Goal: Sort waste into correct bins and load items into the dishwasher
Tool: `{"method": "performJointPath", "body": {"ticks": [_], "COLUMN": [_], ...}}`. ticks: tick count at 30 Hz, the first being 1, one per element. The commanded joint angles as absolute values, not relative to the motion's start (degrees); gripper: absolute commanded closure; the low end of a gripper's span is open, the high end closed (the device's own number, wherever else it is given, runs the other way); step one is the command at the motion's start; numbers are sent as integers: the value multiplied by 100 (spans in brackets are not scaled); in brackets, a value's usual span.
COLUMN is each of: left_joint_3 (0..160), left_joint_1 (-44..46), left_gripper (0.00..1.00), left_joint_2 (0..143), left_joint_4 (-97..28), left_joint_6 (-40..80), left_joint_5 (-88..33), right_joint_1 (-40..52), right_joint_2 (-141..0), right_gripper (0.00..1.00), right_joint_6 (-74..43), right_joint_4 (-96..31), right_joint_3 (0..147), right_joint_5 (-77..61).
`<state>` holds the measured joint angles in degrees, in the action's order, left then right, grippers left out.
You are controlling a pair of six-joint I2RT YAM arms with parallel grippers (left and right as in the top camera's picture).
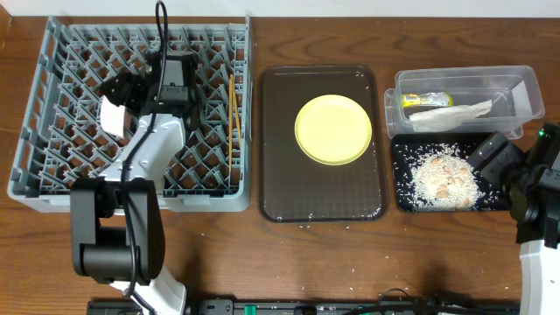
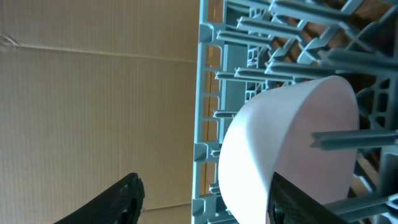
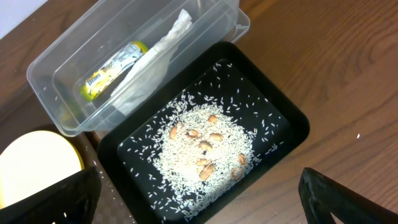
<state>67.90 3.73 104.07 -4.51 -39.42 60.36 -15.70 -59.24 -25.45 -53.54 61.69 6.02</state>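
The pale pink bowl (image 2: 292,137) stands on edge among the pegs of the grey dish rack (image 1: 52,166), and shows in the overhead view (image 1: 111,115). My left gripper (image 2: 205,199) is open, its right finger beside the bowl's rim; it sits over the rack's left part (image 1: 122,92). Two chopsticks (image 1: 232,114) lie in the rack. The yellow plate (image 1: 333,129) lies flat. The clear tub (image 3: 56,68) holds the wrapper (image 3: 112,65) and napkin (image 3: 155,62). The black tray (image 3: 286,124) holds rice and scraps (image 3: 202,149). My right gripper (image 3: 199,193) is open above it. The blue bowl and cup are out of view.
The dark brown serving tray (image 1: 280,175) lies between the rack and the bins, under the plate, with stray rice grains on it. The tub (image 1: 525,87) and black tray (image 1: 401,188) sit at the right edge. A cardboard wall (image 2: 93,93) stands beyond the rack.
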Motion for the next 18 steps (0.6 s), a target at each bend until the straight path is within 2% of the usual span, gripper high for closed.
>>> {"method": "performJointPath", "body": {"ticks": [1,6,10,15,18], "left_joint_3": [6755,6755,6755,6757,6757], "left_joint_1": [585,867,1118,1326,1455], "left_gripper": [33,16,10,8,8], "left_joint_2": [10407,10235,9793,8921,8169], "left_joint_4": [-443,-449,-469,-766,-1498], "left_joint_6": [-3841,-3116,-2672,-1938,-1214], "left_joint_5": [6117,6202,6202,6119,5334], "right_joint_1": [-1610,-1610,-1610,-1610,-1610], "right_joint_2": [-5927,-5927,-5927,-5927,-5927], "right_gripper": [1,1,1,1,1], "right_joint_6": [-2611,-2609,-2611,-2611,-2611], "right_joint_4": [-5363,-5363,-5363,-5363,-5363], "right_joint_3": [6182,6182,6182,6182,6182], "right_joint_5": [642,642,642,642,642]}}
